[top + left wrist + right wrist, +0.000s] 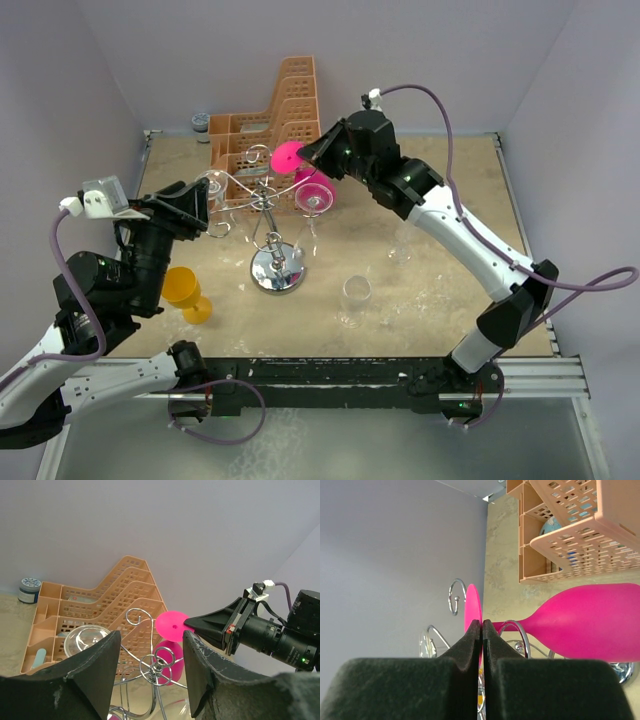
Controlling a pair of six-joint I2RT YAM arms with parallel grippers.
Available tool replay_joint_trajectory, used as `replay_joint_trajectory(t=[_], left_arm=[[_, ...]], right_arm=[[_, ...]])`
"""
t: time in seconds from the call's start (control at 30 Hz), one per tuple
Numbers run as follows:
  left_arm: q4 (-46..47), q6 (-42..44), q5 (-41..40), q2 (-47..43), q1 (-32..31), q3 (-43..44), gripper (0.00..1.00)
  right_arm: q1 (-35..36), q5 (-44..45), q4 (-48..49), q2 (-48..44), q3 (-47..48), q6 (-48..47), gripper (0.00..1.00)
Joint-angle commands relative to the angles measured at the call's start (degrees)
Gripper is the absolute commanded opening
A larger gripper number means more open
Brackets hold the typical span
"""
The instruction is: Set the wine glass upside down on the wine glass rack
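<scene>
- Your right claw (481, 625) is clamped on the pink wine glass (590, 620) by the edge of its foot. The bowl hangs downward, so the stem can probably slip into a scroll arm of the wine glass rack (277, 272), at upper centre of the top view.
- Your left claw (151, 635) stands apart and empty just left of the rack, perhaps ready to steady it.
- The surface (450, 270) is sandy and speckled, enclosed by pale lilac walls (300, 40), with an orange basket (265, 120) at the back.

Glass count: six, far as I can make out
One pink glass (318, 190), one yellow glass (185, 292), four clear glasses (354, 297) (402, 243) (213, 186), plus one rack (277, 270), one basket (270, 120) and one little jar (201, 122).
</scene>
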Motion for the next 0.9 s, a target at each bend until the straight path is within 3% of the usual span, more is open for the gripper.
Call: replay_joint_trajectory(t=[0.0,0.37,0.87], left_arm=[[1.1,0.0,-0.6,0.0,0.0,-0.4,0.5],[1.4,-0.1,-0.6,0.5,0.0,-0.7,0.5],[2.0,-0.4,-0.3,1.5,0.0,-0.5,0.5]], right_arm=[[0.3,-1.2,2.8,-3.3,-0.7,-1.3,0.0],[0.3,-3.7,3.1,-5.8,-3.1,-2.2,0.0],[0.3,1.1,2.6,-9.8,-7.0,-0.1,0.0]])
